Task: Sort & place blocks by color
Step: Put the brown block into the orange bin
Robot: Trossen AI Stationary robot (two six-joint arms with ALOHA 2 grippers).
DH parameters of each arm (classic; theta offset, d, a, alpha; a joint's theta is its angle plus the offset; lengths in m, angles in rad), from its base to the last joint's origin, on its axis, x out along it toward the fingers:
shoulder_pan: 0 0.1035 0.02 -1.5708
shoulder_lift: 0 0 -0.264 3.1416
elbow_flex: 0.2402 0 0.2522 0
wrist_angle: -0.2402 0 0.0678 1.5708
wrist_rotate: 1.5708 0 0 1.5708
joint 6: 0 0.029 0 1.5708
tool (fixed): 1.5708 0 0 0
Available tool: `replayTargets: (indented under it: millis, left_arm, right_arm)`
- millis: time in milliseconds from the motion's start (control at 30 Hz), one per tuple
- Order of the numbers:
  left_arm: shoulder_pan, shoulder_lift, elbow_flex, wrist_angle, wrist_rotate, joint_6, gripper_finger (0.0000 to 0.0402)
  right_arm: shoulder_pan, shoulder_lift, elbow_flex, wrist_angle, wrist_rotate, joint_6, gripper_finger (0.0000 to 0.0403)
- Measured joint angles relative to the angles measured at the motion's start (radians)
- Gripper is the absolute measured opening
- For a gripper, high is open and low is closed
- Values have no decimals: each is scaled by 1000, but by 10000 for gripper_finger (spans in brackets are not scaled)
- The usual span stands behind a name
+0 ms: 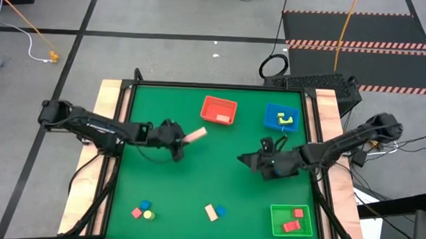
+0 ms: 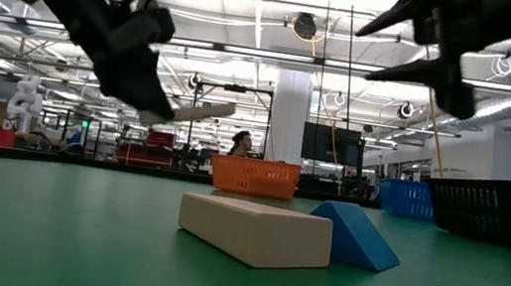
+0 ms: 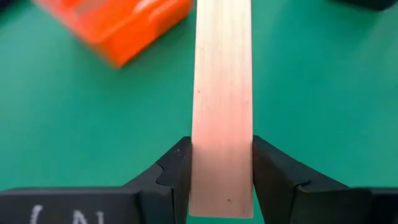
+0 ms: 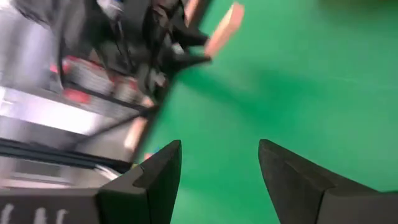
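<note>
Over mid-worktop, left end effector (image 1: pixel 180 143) is clamped on a pale wood bar (image 1: pixel 195 135); right end effector (image 1: pixel 249 161) hangs apart, empty.
Some blocks sit in 4 trays; 5 loose blocks (image 1: pixel 143 210) wait near the front edge.

Two dark jointed arms, angular black fingers (image 4: pixel 163 171).

Open industrial lab: ceiling pipework (image 2: pixel 267 59).

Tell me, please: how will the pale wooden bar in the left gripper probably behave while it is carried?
The pale wooden bar looks stiff: it juts straight out from the left gripper without sagging. It is gripped near one end, so it might pivot if bumped. Its flat sides suggest it will not roll once laid down.
</note>
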Motion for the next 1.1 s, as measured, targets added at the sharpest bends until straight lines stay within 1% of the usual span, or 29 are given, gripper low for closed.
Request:
replayTargets:
  millis: [67, 133, 233, 400, 500, 600, 767, 900, 1033, 1100]
  left_arm:
    - [-51, 0, 0, 57, -40, 34, 132]
    - [-95, 0, 0, 129, -80, 52, 132]
    - [-134, 0, 0, 220, -104, 69, 132]
    - [-158, 0, 1, 276, -108, 80, 132]
    - [-158, 0, 1, 283, -115, 79, 132]
    - [-158, 0, 1, 285, -115, 77, 132]
    - [-158, 0, 1, 283, -115, 83, 132]
    - [-156, 0, 2, 270, -122, 88, 132]
    - [-156, 0, 2, 235, -146, 87, 132]
    - [-156, 0, 2, 221, -151, 88, 132]
  right_arm:
    - [-49, 0, -59, 159, -59, -12, 206]
    - [-91, 8, -102, 250, -94, -14, 206]
    - [-133, 32, -119, 277, -105, -46, 206]
    - [-200, 106, -93, 332, -195, -141, 206]
    - [-234, 157, -54, 390, -244, -209, 206]
    - [-270, 209, -8, 390, -290, -245, 206]
    - [-315, 298, 78, 413, -363, -273, 206]
    - [-329, 374, 149, 416, -419, -302, 206]
    - [-339, 411, 202, 422, -462, -305, 206]
    - [-344, 424, 219, 421, -465, -305, 206]
